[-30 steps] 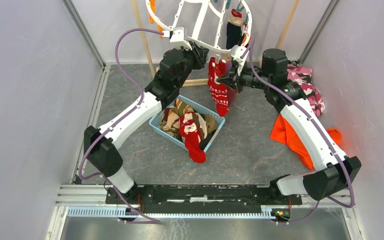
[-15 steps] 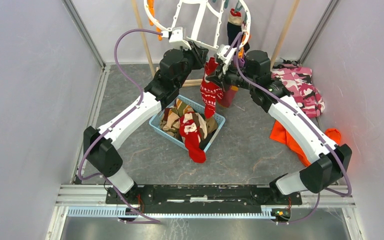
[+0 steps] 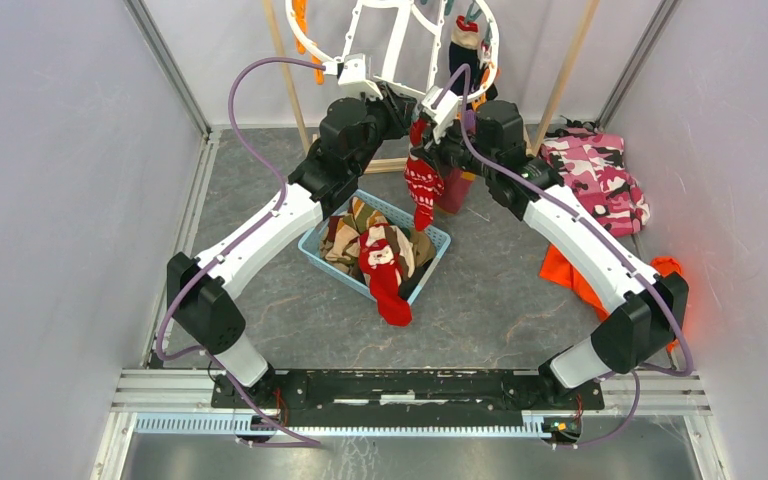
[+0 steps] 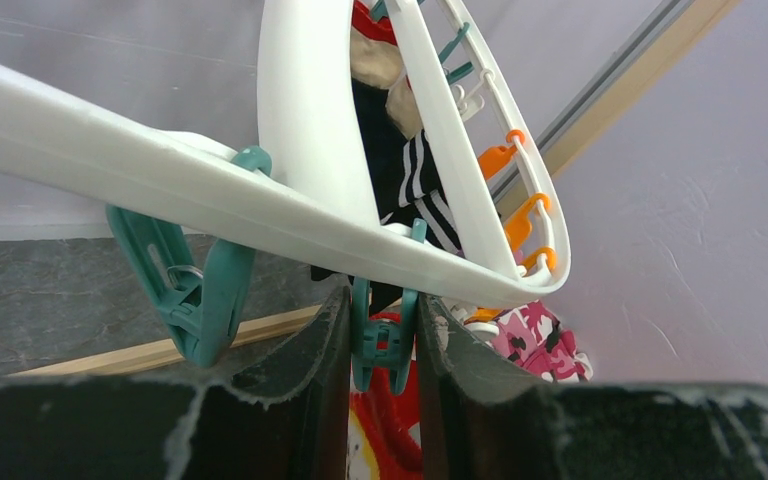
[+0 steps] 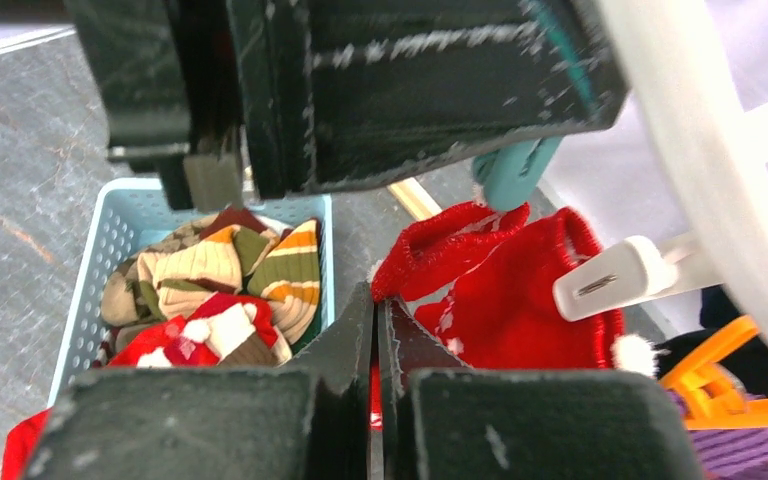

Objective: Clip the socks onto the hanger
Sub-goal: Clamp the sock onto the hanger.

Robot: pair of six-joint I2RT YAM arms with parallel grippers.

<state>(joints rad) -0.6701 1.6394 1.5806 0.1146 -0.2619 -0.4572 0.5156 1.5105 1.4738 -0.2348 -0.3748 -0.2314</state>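
Above, the left claw (image 4: 382, 345) pinches the handles of a teal clip (image 4: 372, 350) that hangs from the near rim of the hanger (image 4: 260, 215). Whether the clip's mouth gapes cannot be told from the wrist view. The right claw (image 5: 374, 330) has its fingers pressed together on the red sock (image 5: 500, 290), gripped near the cuff. The cuff sits just below the clip, and the foot dangles over the worktop (image 3: 480, 300) near the basket (image 5: 100, 260) of unhung socks (image 5: 220, 265). The step in hand, as judged, is feeding the cuff into the clip. To do it well, squeeze the handles firmly so the mouth is wide. Lift a single flat fold of cuff squarely between the clip's teeth, then loosen the clip before the sock is let go. A shallow bite would likely slip.
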